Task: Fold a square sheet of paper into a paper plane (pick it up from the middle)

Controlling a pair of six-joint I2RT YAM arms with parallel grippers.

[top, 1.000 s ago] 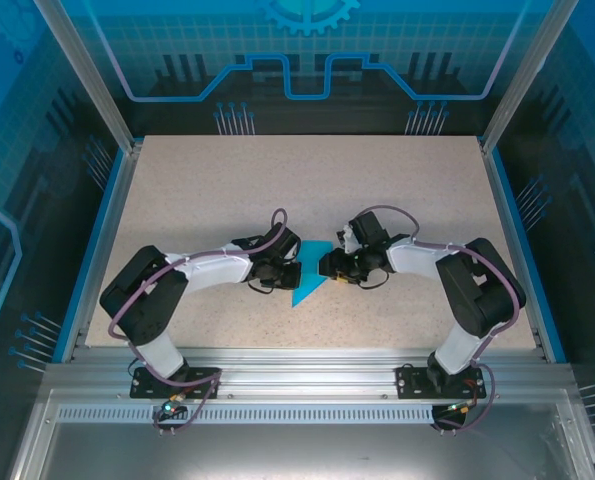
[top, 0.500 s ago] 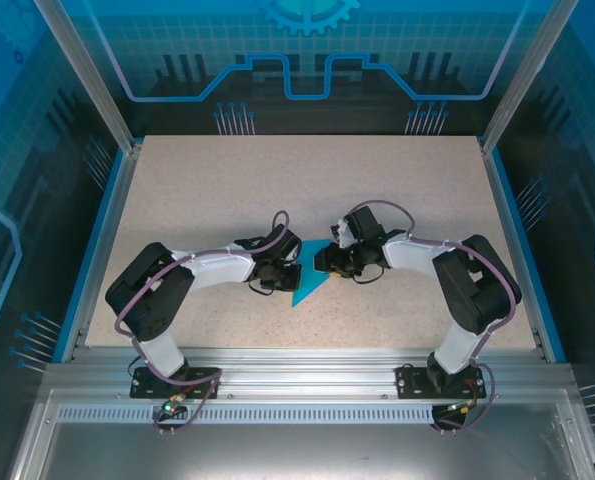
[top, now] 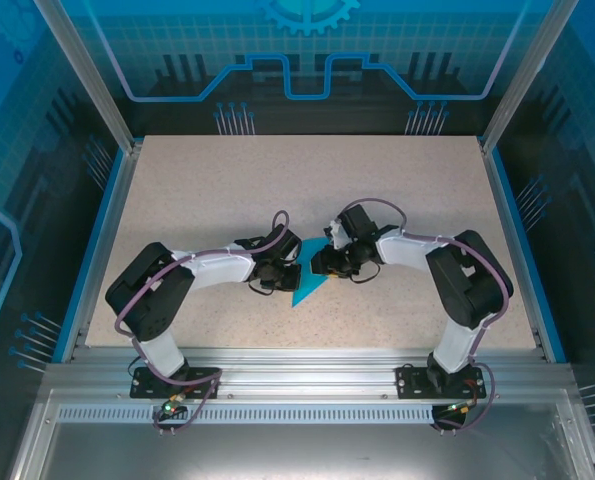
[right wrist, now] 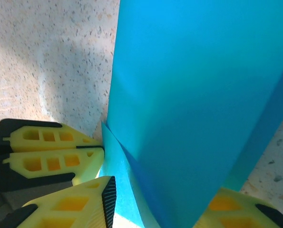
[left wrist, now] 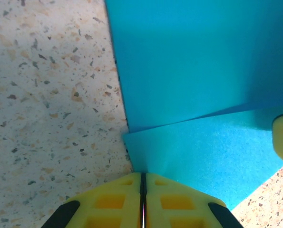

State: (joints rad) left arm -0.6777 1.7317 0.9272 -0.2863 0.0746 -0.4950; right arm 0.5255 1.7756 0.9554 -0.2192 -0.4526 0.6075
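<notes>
Left tool (left wrist: 142, 176) pinched shut on the left edge of the square sheet of paper (top: 305, 290), anchoring it mid-desk (top: 227, 190). Right tool (right wrist: 165, 209) part-open, straddling the raised flap (right wrist: 179, 95), probably to crease it.

One folded teal paper (top: 307, 290); two grippers, a left gripper (top: 289, 268) and a right gripper (top: 320, 264); one table (top: 227, 190).

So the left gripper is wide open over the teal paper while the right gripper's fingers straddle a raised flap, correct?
Not quite: the left gripper is shut, pinching the teal paper at its edge, as the left wrist view shows. The right gripper does straddle the raised flap.
</notes>
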